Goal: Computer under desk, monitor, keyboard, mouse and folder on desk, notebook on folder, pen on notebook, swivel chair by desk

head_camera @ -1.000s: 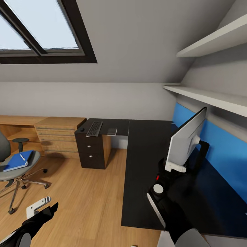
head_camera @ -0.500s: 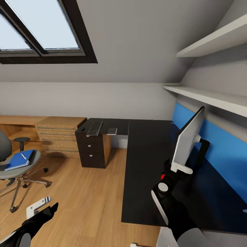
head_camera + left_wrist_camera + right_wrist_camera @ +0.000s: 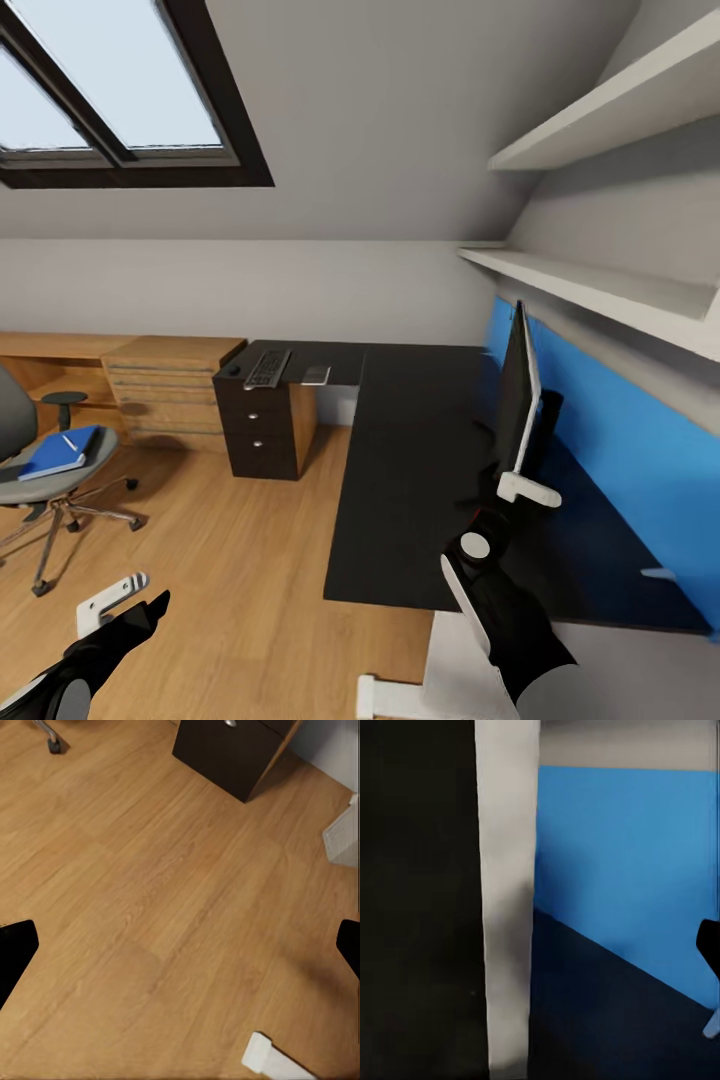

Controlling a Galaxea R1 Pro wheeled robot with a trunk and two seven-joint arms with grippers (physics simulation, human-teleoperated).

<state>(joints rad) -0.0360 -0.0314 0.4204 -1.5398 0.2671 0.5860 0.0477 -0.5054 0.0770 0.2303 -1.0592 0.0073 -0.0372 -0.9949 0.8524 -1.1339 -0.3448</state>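
While the grey swivel chair (image 3: 25, 455) carrying the blue folder (image 3: 60, 452) stands on wood floor (image 3: 230, 560) at left, left gripper (image 3: 125, 600) hangs spread; right gripper (image 3: 515, 490) sits open against the black monitor (image 3: 517, 395) over the black L-shaped desk (image 3: 420, 470). Right wrist view adds blue wall panel (image 3: 622, 862).

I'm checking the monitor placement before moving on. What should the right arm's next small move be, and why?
Probably keep turning the large black flat monitor with the open gripper, so its screen faces out over the long black L-shaped desk. In the head view the right gripper sits at the screen's lower edge, the screen stands near the blue wall panel, and whether its stand rests on the desktop cannot be told.
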